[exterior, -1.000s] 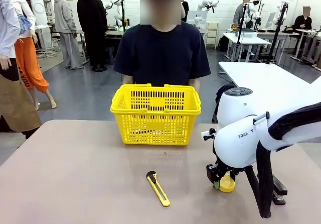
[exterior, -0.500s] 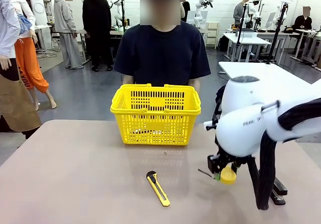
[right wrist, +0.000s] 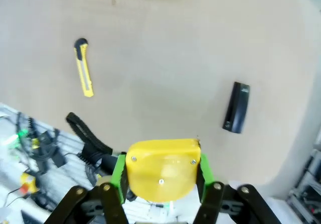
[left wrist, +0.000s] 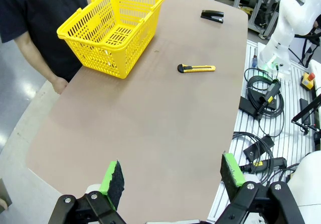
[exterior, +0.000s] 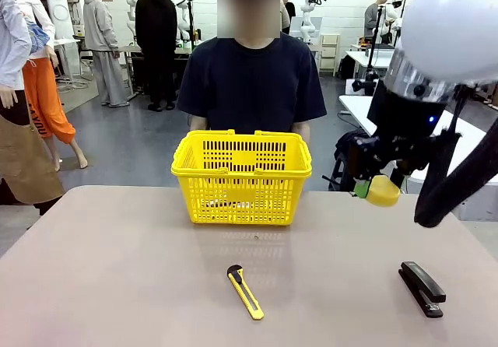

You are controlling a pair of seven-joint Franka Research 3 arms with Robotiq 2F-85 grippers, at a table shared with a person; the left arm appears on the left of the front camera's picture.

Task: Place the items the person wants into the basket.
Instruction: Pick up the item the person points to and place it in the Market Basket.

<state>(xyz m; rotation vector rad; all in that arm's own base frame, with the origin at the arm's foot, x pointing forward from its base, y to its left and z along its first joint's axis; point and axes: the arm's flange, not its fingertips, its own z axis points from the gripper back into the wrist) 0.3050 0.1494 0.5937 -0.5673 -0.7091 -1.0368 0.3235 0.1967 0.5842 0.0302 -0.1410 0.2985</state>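
Observation:
My right gripper (exterior: 375, 188) is shut on the small yellow tape measure (exterior: 383, 191) and holds it high above the table, to the right of the yellow basket (exterior: 242, 177). In the right wrist view the tape measure (right wrist: 162, 166) sits between the green pads (right wrist: 118, 171) of the gripper (right wrist: 160, 171), its black strap hanging off to the left. The person (exterior: 251, 82) in the dark T-shirt stands behind the basket. My left gripper (left wrist: 173, 176) is open with nothing between its fingers, far from the basket (left wrist: 113, 28), over the table's near end.
A yellow-black box cutter (exterior: 245, 291) lies on the table in front of the basket. A black stapler (exterior: 422, 288) lies at the right front. Cables and gear lie on the metal platform beside the table (left wrist: 150, 118) in the left wrist view.
My right gripper has lifted the tape measure from just above the table to well above it, moving up and slightly right. The stapler has come into full sight.

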